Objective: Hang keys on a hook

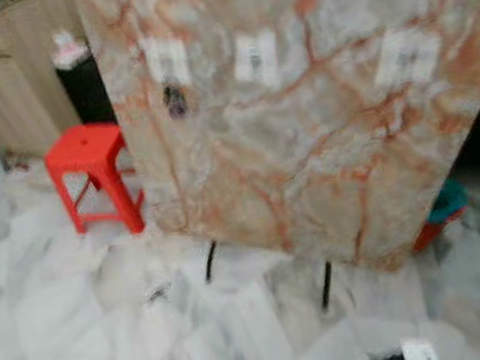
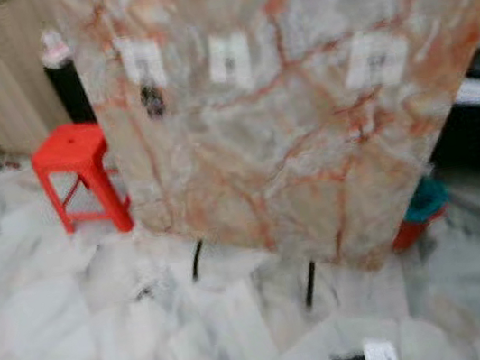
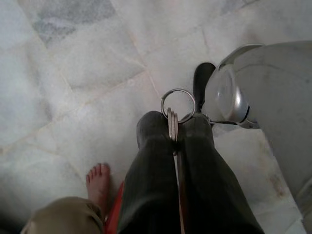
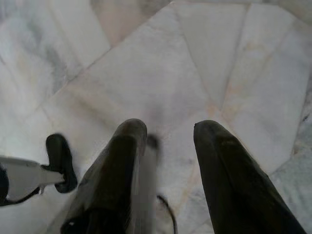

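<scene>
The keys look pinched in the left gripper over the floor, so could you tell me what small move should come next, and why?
Probably raise the left gripper toward the marble board. It is shut on the keys, ring poking out past the fingertips, but points down at the floor tiles. The white hook plates sit high on the board, one already carrying something dark.

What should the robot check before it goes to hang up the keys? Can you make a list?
1. Keys held: ok. The left gripper is shut on the keys, ring poking out past the fingertips.
2. Right gripper free: ok, open over the floor.
3. Hooks found: cannot tell. Three white plates sit on the marble board, too blurred to show hooks.
4. First plate free: cannot tell. A dark blob hangs under it.
5. Path: ok. A person's bare foot is beside the left gripper; a red stool stands left of the board.
</scene>
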{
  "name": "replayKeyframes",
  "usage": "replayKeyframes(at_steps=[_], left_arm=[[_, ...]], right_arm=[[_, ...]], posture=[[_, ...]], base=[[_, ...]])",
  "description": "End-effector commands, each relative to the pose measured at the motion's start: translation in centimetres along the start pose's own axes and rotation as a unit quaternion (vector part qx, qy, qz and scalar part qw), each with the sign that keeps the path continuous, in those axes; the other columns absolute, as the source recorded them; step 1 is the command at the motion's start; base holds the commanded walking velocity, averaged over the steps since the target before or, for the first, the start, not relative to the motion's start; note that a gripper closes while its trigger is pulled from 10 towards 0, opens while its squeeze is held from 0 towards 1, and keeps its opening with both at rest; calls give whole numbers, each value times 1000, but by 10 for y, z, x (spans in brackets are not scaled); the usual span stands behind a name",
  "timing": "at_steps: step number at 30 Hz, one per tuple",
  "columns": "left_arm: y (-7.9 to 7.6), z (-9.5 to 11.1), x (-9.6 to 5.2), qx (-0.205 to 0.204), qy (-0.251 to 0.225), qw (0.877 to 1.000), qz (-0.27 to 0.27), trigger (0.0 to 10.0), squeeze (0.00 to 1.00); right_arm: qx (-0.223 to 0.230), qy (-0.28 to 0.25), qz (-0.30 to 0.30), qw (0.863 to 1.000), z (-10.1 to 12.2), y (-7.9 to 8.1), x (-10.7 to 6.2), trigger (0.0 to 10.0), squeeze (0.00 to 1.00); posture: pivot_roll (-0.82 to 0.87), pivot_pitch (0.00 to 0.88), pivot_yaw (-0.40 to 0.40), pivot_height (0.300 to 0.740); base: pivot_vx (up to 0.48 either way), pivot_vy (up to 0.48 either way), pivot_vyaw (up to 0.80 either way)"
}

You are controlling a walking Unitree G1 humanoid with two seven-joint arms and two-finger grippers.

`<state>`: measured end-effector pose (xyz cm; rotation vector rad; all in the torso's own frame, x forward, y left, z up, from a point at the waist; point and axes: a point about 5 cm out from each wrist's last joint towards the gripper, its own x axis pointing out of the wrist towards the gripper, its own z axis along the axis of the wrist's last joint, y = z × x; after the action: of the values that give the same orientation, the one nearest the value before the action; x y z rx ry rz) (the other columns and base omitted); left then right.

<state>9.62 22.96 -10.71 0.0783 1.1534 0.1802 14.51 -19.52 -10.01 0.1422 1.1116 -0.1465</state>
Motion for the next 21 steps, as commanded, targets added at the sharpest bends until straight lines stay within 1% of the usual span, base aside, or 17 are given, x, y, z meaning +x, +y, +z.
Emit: replayKeyframes(at_steps=[1, 7, 14, 21], left_arm=[[-5, -1, 0, 13, 2, 1000, -12, 10000, 0], [-7, -1, 0, 14, -2, 1000, -17, 10000, 0], [-13, 4, 1, 2, -9, 1000, -20, 10000, 0], [-13, 6, 1, -4, -10, 1000, -18, 10000, 0]], right_arm=[[14, -1, -21, 1000, -2, -11, -2, 10000, 0], [11, -1, -21, 1000, -3, -13, -2, 10000, 0], [1, -13, -22, 1000, 7, -19, -2, 10000, 0], [0, -16, -21, 1000, 9, -18, -2, 10000, 0]], posture=[[10, 0, -8, 740], [9, 0, -22, 740], [15, 0, -66, 740], [11, 0, -67, 740]], base=[[0, -394, 0], [0, -394, 0], [0, -393, 0], [0, -394, 0]])
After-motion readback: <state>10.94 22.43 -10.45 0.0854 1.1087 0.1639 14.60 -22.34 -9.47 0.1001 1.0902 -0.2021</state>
